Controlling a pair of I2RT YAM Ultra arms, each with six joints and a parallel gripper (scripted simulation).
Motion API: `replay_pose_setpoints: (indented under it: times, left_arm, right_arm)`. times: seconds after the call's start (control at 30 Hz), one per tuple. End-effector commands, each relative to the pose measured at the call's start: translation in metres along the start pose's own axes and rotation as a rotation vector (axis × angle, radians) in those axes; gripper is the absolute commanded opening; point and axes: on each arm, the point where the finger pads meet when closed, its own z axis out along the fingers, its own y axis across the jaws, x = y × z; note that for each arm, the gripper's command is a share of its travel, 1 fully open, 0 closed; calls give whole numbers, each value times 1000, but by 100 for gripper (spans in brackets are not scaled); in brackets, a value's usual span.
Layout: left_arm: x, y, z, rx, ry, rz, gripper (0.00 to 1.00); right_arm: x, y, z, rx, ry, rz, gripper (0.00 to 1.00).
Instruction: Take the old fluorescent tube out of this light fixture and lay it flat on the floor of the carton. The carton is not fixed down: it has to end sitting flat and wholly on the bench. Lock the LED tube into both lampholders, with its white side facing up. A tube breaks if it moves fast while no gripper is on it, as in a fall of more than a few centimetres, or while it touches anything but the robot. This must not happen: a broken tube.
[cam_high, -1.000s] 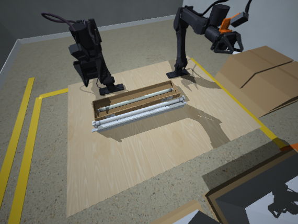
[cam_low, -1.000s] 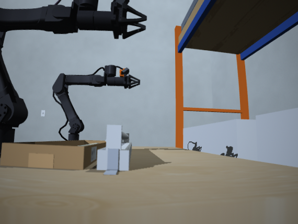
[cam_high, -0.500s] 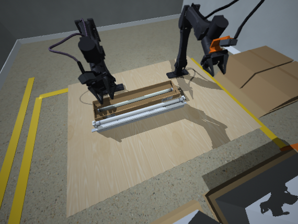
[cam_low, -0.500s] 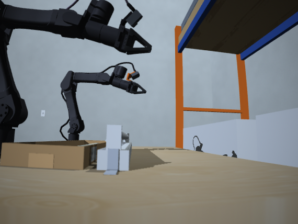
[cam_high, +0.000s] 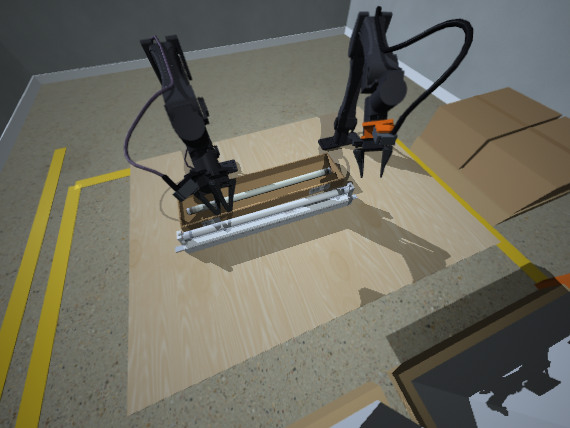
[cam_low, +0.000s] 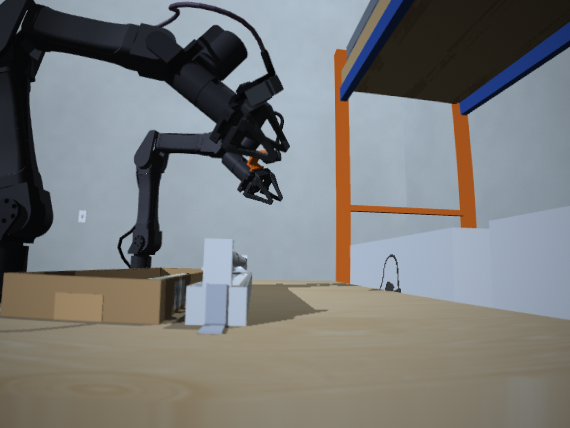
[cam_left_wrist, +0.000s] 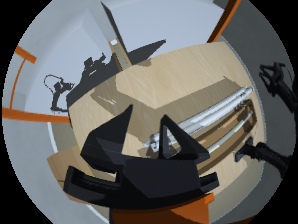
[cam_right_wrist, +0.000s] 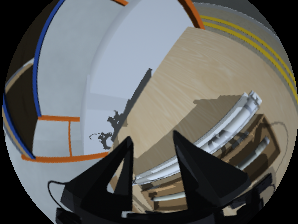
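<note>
On the worktop (cam_high: 240, 310) (cam_low: 350, 360) (cam_left_wrist: 155, 75) (cam_right_wrist: 175, 85), fixture (cam_high: 270, 225) (cam_low: 195, 305) (cam_left_wrist: 192, 119) (cam_right_wrist: 220, 120) and carton (cam_high: 182, 212) (cam_low: 127, 297) (cam_left_wrist: 229, 128) (cam_right_wrist: 274, 135) sit side by side, long sides parallel, just beside each other. Carton looks flat, open side up, wholly on the surface. Tube in the fixture (cam_high: 280, 208) (cam_low: 241, 260) (cam_left_wrist: 210, 118) (cam_right_wrist: 229, 134) runs along it, between the end lampholders. Second tube (cam_high: 275, 186) (cam_left_wrist: 228, 138) (cam_right_wrist: 255, 154) lies lengthwise inside the carton. Can't tell from these views which way its white side faces, or whether the fixture tube is locked.

Left tool (cam_high: 371, 176) (cam_low: 277, 200) (cam_left_wrist: 148, 111): partly open, nothing between the fingers. It's up in the air near one end of the fixture, fingers angled down, apart from both tubes.

Right tool (cam_high: 224, 211) (cam_low: 283, 153) (cam_right_wrist: 152, 135): also partly open, nothing gripped. Raised well above the surface; from the top it overlaps carton and fixture toward their other end, but the exterior view shows it apart from both. Fingers tilt down there too.

Neither tube is in a tool.
</note>
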Motion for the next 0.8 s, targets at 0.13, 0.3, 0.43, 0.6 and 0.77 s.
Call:
replay_pose_setpoints:
  times: [0.13, 0.3, 0.43, 0.6, 0.77]
  left_arm:
    - [9, -41, 17, 120, 168, 191, 49]
    - [24, -79, 26, 229, 287, 366, 49]
    - [19, -88, 24, 254, 319, 461, 49]
    - [45, -146, 36, 418, 443, 649, 49]
    - [46, -153, 33, 446, 473, 720, 49]
  right_arm:
    - [33, -23, 11, 203, 161, 269, 49]
    - [59, -45, 13, 358, 212, 456, 49]
    - [55, -47, 13, 424, 186, 577, 49]
    - [92, -75, 13, 625, 229, 683, 49]
    - [96, -82, 10, 694, 211, 759, 49]
